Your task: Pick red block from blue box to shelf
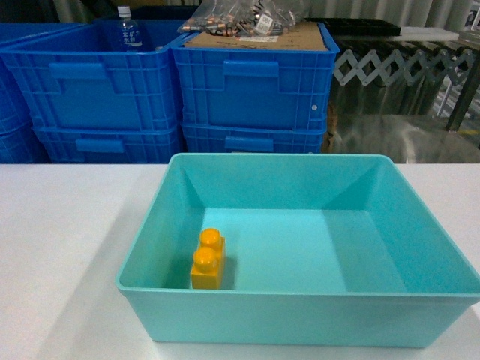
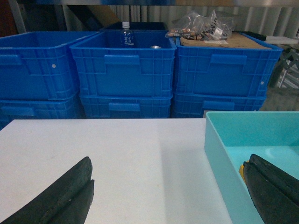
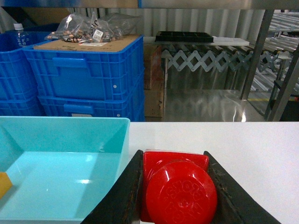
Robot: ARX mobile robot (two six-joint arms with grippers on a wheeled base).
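My right gripper [image 3: 173, 153] is shut on the red block [image 3: 180, 191], its round stud facing the wrist camera. It hangs just right of the blue box [image 3: 70, 120], over the white table. The blue box [image 1: 300, 296] fills the middle of the head view, where neither gripper nor the red block shows. My left gripper [image 2: 169, 163] is open and empty, high over the table to the left of the blue box [image 2: 219, 140]; its right finger [image 2: 271, 186] reaches past the box's wall. Steel posts of the shelf [image 3: 258, 46] rise behind the table.
A yellow-orange two-stud brick [image 1: 208, 259] stands in the box's near left corner. Dark blue ribbed crates [image 1: 247, 90] are stacked behind the table, one holding a water bottle [image 1: 127, 30], another topped with cardboard and plastic bags [image 1: 247, 19]. The white table [image 1: 60, 247] extends left and right of the box.
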